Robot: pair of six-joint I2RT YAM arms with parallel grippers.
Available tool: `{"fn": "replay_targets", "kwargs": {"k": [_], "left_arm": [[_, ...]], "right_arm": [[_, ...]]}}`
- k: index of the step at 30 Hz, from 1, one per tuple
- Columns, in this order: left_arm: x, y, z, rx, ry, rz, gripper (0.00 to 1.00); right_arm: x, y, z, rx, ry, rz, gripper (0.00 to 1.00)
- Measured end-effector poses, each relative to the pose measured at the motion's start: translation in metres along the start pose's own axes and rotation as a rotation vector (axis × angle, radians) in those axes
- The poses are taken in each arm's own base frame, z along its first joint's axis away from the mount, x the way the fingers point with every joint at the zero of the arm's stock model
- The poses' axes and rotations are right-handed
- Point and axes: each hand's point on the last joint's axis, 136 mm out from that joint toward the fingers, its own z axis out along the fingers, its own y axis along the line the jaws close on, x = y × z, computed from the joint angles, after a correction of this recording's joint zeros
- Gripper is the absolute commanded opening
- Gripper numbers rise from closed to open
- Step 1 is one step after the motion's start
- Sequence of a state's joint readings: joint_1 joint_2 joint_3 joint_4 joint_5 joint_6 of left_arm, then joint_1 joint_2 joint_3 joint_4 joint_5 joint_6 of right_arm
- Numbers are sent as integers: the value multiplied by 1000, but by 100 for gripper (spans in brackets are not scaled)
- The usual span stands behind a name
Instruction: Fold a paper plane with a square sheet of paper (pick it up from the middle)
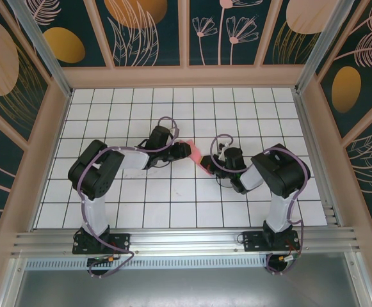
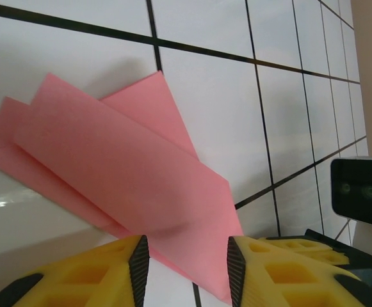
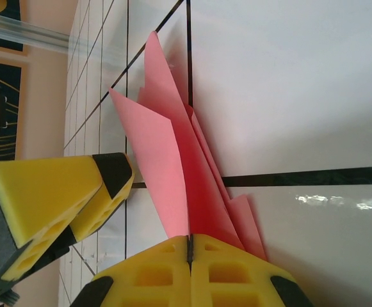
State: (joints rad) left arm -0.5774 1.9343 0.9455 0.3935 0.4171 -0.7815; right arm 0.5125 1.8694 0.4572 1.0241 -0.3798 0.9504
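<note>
The square sheet of paper [image 1: 196, 153] is salmon pink and folded into a narrow, layered dart shape at the middle of the white grid table. In the right wrist view the folded paper [image 3: 179, 166] stands on edge with its flaps fanned out. My right gripper [image 3: 189, 243] is shut on its near end. In the left wrist view the paper [image 2: 128, 166] lies slanting across a tile. My left gripper [image 2: 184, 256] is open, its jaws either side of one flap's lower corner without pinching it. From above, the left gripper [image 1: 186, 148] and right gripper [image 1: 207, 167] meet at the paper.
The left gripper's yellow fingers [image 3: 109, 185] sit close beside the paper in the right wrist view. The right wrist's camera [image 2: 358, 192] shows at the left wrist view's right edge. Wooden walls [image 1: 186, 77] ring the tiled table [image 1: 109, 109].
</note>
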Motion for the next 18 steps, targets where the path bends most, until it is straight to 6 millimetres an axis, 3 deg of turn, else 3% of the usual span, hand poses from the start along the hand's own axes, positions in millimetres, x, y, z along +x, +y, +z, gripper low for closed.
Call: {"fn": "replay_targets", "kwargs": {"k": [8, 18], "left_arm": [[4, -9, 2, 29, 14, 18, 33], [-9, -14, 12, 34, -3, 31, 30]], "right_arm": [[-3, -1, 3, -5, 5, 29, 0], [-4, 0, 4, -8, 9, 32, 0]]}}
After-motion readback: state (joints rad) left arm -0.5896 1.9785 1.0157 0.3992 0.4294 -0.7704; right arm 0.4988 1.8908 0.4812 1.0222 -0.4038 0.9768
